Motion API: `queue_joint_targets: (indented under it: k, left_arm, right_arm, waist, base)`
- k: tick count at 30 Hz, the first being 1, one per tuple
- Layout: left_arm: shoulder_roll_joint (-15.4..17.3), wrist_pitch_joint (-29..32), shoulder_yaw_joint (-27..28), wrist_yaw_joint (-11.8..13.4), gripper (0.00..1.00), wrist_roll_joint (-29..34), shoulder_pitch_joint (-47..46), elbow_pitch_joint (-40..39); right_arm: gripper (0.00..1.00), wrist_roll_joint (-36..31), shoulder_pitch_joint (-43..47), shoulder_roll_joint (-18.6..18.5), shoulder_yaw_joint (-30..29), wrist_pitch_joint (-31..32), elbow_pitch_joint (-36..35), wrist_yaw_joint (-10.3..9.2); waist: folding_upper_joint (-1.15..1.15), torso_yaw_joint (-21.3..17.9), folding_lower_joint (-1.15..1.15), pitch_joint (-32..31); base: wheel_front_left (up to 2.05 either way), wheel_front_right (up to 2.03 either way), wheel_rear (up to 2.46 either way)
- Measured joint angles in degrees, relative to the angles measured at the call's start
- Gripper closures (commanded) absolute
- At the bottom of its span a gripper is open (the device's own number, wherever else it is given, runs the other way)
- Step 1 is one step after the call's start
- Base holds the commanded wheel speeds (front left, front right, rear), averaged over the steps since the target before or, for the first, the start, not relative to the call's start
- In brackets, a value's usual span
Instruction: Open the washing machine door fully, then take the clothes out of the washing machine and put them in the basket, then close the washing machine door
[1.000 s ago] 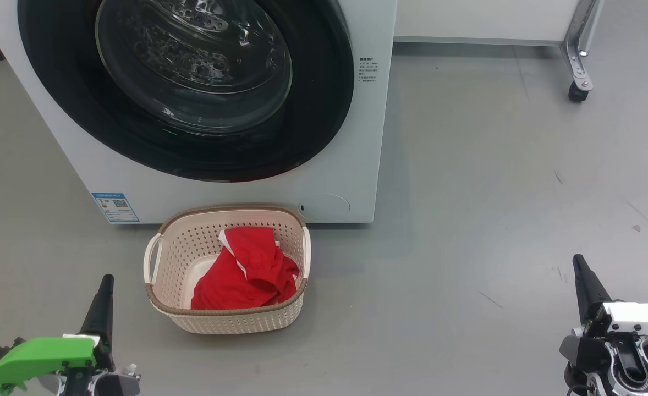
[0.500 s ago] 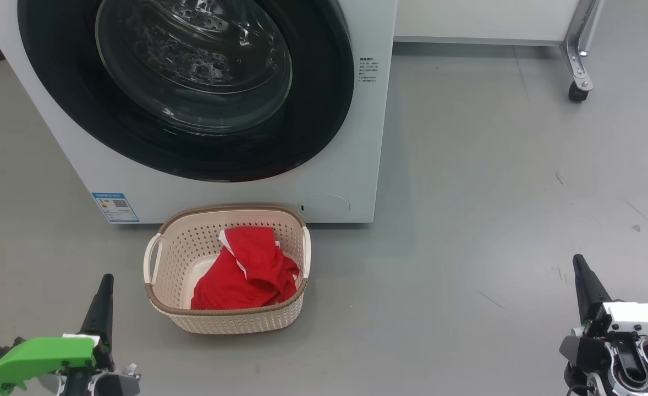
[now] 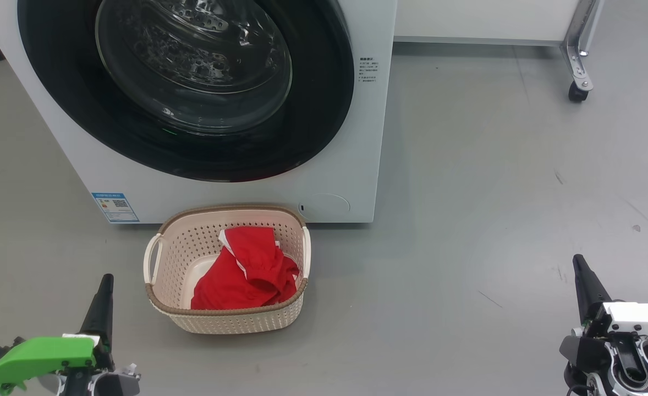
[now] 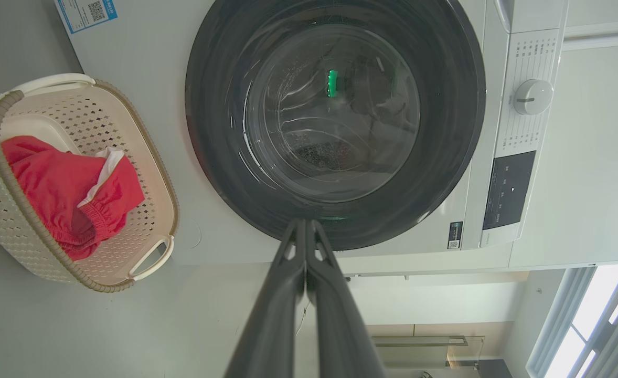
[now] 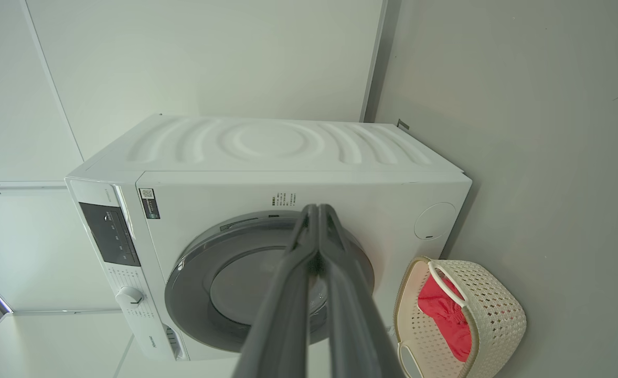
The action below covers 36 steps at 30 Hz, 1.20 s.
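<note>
I see the washing machine (image 3: 365, 154) as smooth white casing, probably painted metal. On its front, the washing machine door (image 3: 324, 110) has a glossy black rim around clear, reflective glass. Before the machine, the basket (image 3: 236, 324) is matt cream perforated plastic with a brown woven-look rim. The clothes (image 3: 241, 275) inside are soft red cloth. The floor (image 3: 494, 165) is smooth grey.

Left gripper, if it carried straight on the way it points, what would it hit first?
Probably the washing machine door, on its black rim; depth is hard to judge.
</note>
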Motion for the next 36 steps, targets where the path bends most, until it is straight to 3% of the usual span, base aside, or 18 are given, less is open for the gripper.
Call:
queue_joint_targets:
  k: [36]
  left_arm:
    - [0.0,0.0,-0.01,0.0,1.0,0.0,0.0,-0.04]
  right_arm:
    - [1.0,0.0,-0.01,0.09,-0.07,0.04,0.0,0.0]
  waist:
    - [0.0,0.0,0.0,0.0]
  base:
    - [0.0,0.0,0.0]
